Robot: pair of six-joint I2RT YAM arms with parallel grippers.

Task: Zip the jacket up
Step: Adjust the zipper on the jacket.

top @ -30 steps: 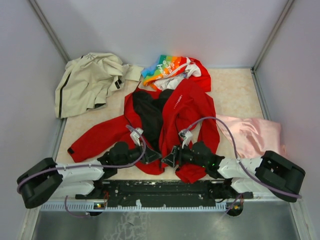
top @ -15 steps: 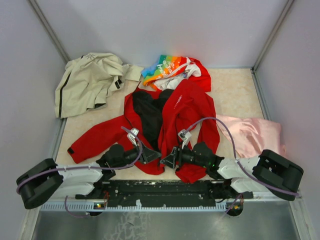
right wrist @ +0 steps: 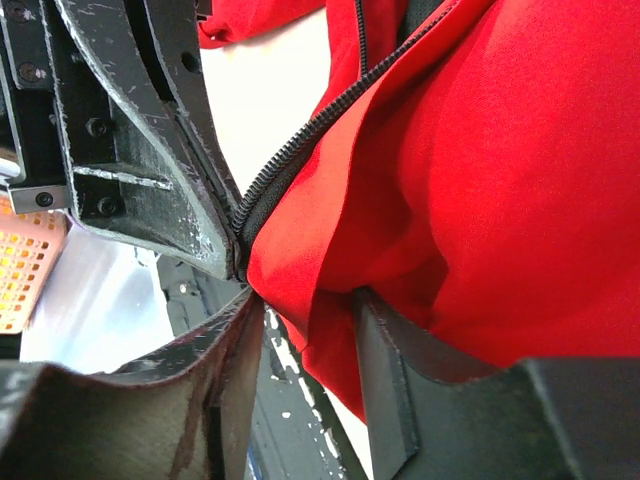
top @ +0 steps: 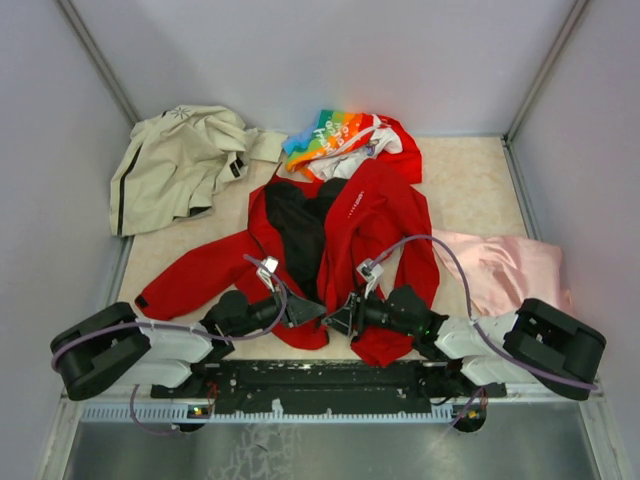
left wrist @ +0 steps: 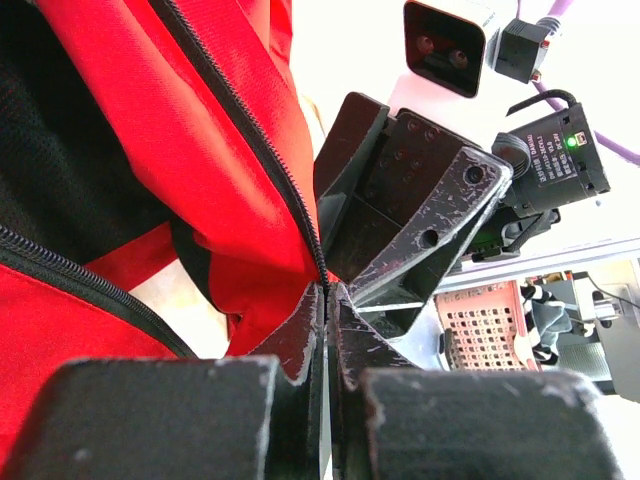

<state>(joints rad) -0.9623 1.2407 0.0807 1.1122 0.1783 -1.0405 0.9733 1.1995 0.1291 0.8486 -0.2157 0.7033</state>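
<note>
Between the half-spread jaws of my right gripper (right wrist: 305, 310) sits a fold of the jacket (top: 345, 235) hem, not clamped as far as I can judge. Ahead of both grippers the jacket lies open, its zipper (right wrist: 300, 160) running straight away from them toward the collar, so the pull must go forward. Just beside, tip to tip, my left gripper (left wrist: 325, 290) is pinched tight on the zipper's bottom end. White chest lettering (top: 355, 205) is too small to read.

Right gripper (right wrist: 305, 320) fingers (right wrist: 400, 400) straddle the jacket (right wrist: 480, 180) hem (zipper (right wrist: 300, 165) alongside).
</note>
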